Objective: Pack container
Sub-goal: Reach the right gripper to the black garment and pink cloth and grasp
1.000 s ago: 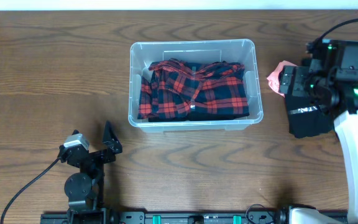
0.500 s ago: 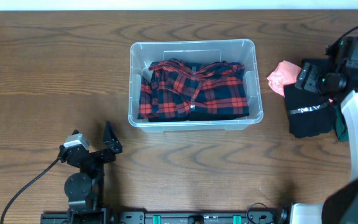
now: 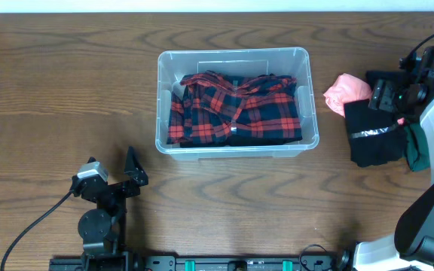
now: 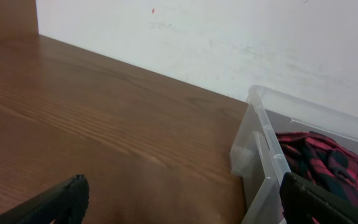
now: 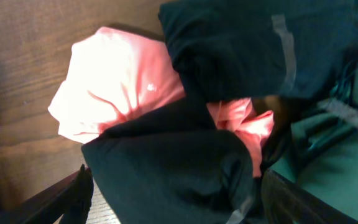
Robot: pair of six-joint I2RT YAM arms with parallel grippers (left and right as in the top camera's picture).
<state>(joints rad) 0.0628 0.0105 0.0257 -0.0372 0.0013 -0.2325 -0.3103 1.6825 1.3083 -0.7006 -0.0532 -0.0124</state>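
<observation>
Your left hand (image 3: 135,167) at near edge of bench (image 3: 44,90): fingers spread wide, holding nothing, raised above bench.

Mid-bench, well apart from it: clear bin (image 3: 160,98), upright. Red-and-black plaid shirt (image 3: 236,109) crumpled inside, covering most of floor.

Right of bin, on bench: pink garment (image 3: 345,90) nearest bin wall, not touching it. Black garment (image 3: 371,143) overlaps pink. Green garment (image 3: 417,150) at outer side.

Your right hand (image 3: 385,95) above that pile: fingers parted wide over black cloth, gripping nothing.

White wall (image 4: 229,37) beyond bench.

Wooden table (image 3: 59,83) bears the container (image 3: 233,148) — nearby, pink cloth (image 3: 345,89), black garment (image 3: 374,143).
</observation>
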